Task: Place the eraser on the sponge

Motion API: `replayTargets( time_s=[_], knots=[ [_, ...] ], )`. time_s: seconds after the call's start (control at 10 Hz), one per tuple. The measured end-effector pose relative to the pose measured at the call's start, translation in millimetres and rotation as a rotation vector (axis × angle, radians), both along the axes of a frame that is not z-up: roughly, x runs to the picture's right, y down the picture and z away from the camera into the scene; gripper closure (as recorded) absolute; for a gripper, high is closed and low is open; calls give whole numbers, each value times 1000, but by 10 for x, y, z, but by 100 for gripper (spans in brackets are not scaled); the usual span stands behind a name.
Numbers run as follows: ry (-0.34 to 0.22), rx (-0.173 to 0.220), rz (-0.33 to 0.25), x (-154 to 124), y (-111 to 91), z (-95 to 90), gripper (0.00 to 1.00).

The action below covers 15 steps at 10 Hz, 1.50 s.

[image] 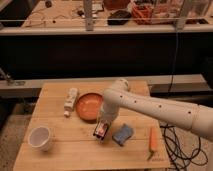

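Note:
The eraser [101, 130], a small black block with a red-and-white face, sits at the tip of my gripper [102, 128], which is shut on it well above the wooden table [75, 155]. The white arm reaches in from the right and bends down over the table's middle. The light-blue sponge [123, 133] lies flat on the table just to the right of the eraser, a short gap away.
An orange plate [89, 106] lies directly behind the gripper. A white bottle [70, 101] lies at the back left, a white cup [40, 138] stands at the front left, and an orange stick [153, 139] lies at the right edge.

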<state>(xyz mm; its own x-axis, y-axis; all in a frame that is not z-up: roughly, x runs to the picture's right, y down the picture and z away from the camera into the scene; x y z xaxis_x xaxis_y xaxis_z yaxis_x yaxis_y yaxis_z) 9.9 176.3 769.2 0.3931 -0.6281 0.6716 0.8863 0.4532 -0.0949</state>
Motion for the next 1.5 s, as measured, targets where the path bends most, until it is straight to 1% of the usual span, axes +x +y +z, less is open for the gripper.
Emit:
replayTargets(
  time_s=[0.1, 0.3, 0.4, 0.7, 1.0, 1.3, 1.5],
  knots=[
    [0, -1, 11, 61, -1, -6, 100],
    [5, -5, 39, 318, 6, 0, 100],
    [9, -9, 62, 434, 6, 9, 100],
    [13, -13, 97, 545, 4, 26, 100],
    [32, -17, 131, 695, 88, 16, 100],
    [40, -20, 166, 755, 117, 19, 100],
    [47, -29, 169, 767, 135, 20, 100]
  ],
)
